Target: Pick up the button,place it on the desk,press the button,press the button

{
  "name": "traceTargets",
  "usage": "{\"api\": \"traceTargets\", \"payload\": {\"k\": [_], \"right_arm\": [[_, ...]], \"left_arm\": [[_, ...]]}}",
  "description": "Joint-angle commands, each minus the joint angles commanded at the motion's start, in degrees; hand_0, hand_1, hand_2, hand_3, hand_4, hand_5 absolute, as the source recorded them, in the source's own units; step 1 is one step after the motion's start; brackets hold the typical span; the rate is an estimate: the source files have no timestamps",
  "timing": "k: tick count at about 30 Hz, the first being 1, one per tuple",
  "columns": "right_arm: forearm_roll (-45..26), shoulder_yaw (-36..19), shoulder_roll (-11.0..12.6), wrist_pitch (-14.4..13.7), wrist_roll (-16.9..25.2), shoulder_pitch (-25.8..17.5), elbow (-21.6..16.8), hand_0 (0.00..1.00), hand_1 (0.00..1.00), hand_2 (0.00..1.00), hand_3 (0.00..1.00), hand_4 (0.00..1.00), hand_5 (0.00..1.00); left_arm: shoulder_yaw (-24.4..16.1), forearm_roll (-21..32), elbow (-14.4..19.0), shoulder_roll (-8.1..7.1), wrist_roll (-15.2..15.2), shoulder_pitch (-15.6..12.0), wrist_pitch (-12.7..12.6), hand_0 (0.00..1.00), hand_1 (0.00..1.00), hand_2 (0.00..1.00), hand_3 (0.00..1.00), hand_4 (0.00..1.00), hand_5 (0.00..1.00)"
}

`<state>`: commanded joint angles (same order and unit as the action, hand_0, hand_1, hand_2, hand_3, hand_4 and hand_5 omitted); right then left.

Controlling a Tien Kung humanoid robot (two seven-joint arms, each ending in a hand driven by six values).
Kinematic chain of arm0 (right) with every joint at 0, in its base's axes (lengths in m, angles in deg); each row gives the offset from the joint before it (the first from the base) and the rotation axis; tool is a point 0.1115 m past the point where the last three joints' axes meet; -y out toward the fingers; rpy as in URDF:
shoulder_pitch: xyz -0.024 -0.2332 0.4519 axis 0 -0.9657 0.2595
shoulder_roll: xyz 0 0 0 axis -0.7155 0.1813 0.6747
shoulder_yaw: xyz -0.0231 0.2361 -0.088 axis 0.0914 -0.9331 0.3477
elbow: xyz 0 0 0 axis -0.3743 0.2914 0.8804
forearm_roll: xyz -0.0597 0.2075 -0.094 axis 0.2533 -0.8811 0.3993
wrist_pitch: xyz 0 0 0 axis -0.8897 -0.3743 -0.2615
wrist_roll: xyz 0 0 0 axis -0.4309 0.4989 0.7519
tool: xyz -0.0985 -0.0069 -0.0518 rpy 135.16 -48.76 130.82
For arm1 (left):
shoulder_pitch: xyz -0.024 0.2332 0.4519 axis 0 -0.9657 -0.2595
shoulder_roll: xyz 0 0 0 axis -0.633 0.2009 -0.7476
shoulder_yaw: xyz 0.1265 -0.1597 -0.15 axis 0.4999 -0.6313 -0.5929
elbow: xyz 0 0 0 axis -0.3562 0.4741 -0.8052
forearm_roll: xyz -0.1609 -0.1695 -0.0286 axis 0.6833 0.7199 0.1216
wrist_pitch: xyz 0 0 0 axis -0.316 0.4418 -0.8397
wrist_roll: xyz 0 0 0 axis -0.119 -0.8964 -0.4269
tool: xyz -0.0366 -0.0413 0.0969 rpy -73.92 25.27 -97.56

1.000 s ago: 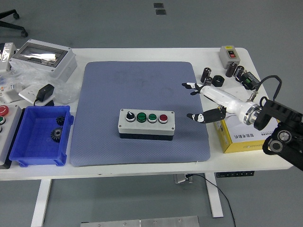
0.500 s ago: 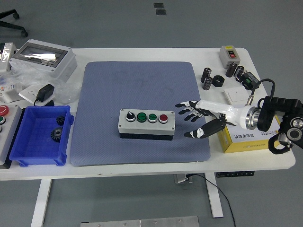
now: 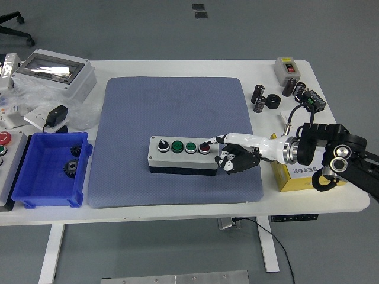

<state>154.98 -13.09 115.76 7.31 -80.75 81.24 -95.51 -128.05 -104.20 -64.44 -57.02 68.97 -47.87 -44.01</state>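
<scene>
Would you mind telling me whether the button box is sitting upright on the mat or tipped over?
Upright. The button box rests flat on the blue mat, its buttons facing up, with the right hand at its red button.

Right hand [image 3: 234, 155]: white back, black fingers with pale joint marks. Silver wrist collar led to black forearm [image 3: 331, 148] with round silver cap; black cable looped above wrist.

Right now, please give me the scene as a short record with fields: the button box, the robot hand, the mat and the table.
button box: grey button box, on the mat, holding a black knob, two green buttons and a red button
right hand: right hand, index fingertip on the red button, other fingers curled
left hand: not in view
mat: blue-grey mat
table: white table
</scene>
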Motion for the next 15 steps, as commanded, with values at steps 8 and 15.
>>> {"api": "traceTargets", "payload": {"k": [8, 15], "right_arm": [[1.1, 1.84, -0.93, -0.89, -0.16, 0.54, 1.71, 0.048, 0.167, 0.221, 0.911, 0.19, 0.056], [1.41, 0.93, -0.95, -1.0, -0.02, 0.53, 1.56, 0.047, 0.166, 0.221, 0.908, 0.194, 0.055]], "left_arm": [[-0.16, -0.18, -0.08, 0.01, -0.32, 0.19, 0.17, 0.667, 0.54, 0.491, 0.552, 0.269, 0.002], [-0.26, -0.19, -0.15, 0.15, -0.59, 0.21, 0.42, 0.667, 0.541, 0.492, 0.552, 0.271, 0.002]]}}
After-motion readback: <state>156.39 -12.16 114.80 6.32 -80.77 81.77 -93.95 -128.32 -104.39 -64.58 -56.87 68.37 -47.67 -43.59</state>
